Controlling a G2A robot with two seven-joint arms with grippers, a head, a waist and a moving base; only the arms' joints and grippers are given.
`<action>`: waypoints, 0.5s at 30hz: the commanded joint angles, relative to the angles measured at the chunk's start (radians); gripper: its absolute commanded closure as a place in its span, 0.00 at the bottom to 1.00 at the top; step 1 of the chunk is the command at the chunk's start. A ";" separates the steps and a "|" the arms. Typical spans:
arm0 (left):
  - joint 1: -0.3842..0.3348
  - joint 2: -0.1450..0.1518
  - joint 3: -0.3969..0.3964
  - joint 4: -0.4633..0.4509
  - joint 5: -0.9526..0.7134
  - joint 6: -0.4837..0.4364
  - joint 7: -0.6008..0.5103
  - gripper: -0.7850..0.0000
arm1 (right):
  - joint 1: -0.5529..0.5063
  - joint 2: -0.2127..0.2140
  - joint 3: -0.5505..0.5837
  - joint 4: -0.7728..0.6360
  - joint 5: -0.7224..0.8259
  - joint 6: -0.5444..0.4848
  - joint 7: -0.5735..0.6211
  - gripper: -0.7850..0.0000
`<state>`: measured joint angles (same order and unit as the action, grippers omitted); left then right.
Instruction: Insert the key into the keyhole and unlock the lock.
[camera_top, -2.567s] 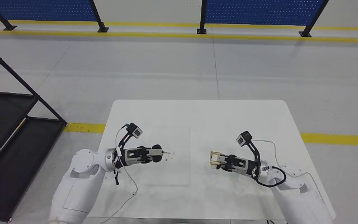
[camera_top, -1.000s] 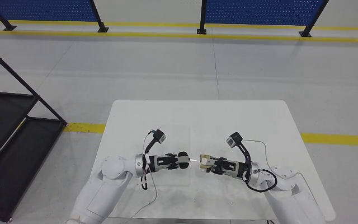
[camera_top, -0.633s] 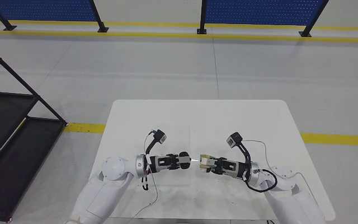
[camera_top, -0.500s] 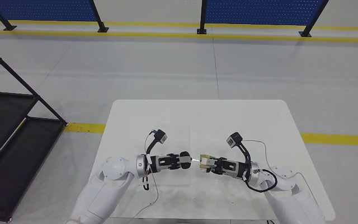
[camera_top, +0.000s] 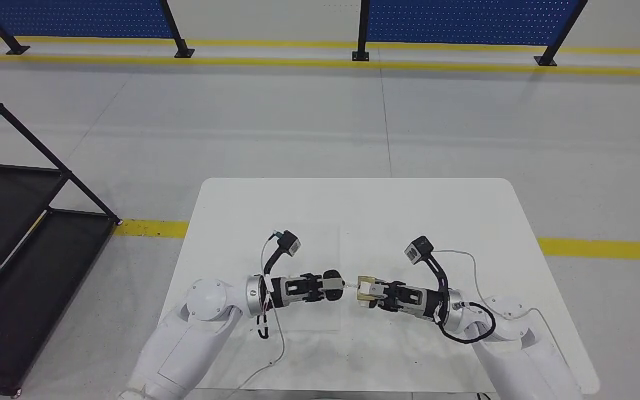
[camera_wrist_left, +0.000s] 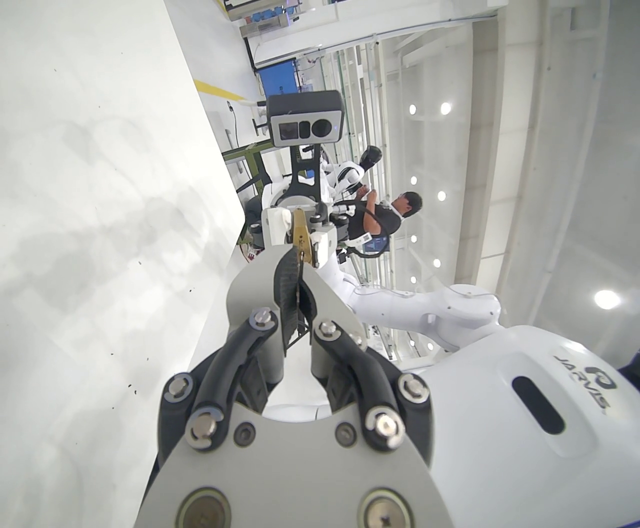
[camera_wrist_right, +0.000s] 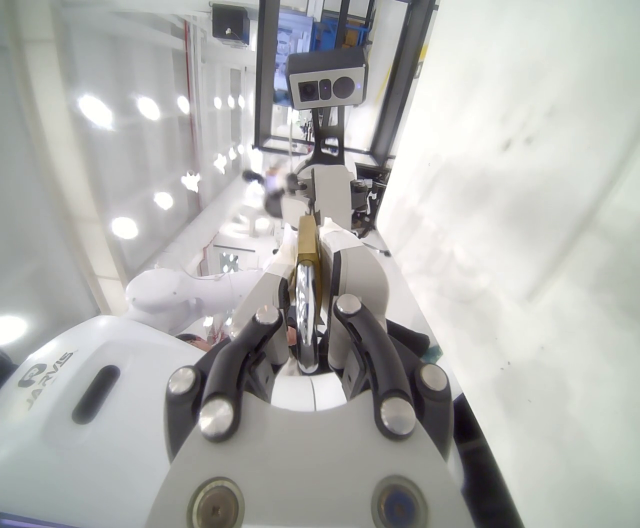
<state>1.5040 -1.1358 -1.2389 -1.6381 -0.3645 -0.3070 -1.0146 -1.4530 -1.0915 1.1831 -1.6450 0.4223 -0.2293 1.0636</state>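
Observation:
Low over the middle of the white table (camera_top: 430, 215), the two grippers face each other tip to tip. My left gripper (camera_top: 337, 288) (camera_wrist_left: 296, 257) is shut on a thin silver key (camera_top: 349, 288) (camera_wrist_left: 300, 285). The key's tip reaches the end of the brass padlock (camera_top: 366, 289) (camera_wrist_left: 302, 239); whether it sits in the keyhole I cannot tell. My right gripper (camera_top: 377, 293) (camera_wrist_right: 309, 236) is shut on that padlock (camera_wrist_right: 306, 245), whose silver shackle (camera_wrist_right: 305, 310) points back toward the wrist.
A black frame rack (camera_top: 40, 230) stands on the floor off the table's left side. Blue barrier panels (camera_top: 470, 20) and yellow floor lines (camera_top: 300, 62) lie beyond the far edge. Bare tabletop lies all around both arms.
The arms began well apart and came together at the table's middle. In the last second the left gripper crept slightly toward the padlock; the right stayed still.

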 joint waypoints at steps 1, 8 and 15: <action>-0.003 0.001 0.004 0.002 -0.001 0.000 0.000 1.00 | 0.000 0.000 0.000 0.000 0.000 0.000 0.000 1.00; -0.010 0.003 0.014 0.004 -0.003 0.001 0.001 1.00 | 0.000 0.000 0.000 0.000 0.000 0.000 0.000 1.00; -0.011 0.007 0.012 0.005 -0.010 -0.004 0.009 1.00 | 0.000 0.000 0.000 0.000 0.000 0.000 0.000 1.00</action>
<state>1.4926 -1.1300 -1.2237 -1.6329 -0.3719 -0.3095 -1.0051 -1.4530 -1.0916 1.1830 -1.6450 0.4223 -0.2293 1.0636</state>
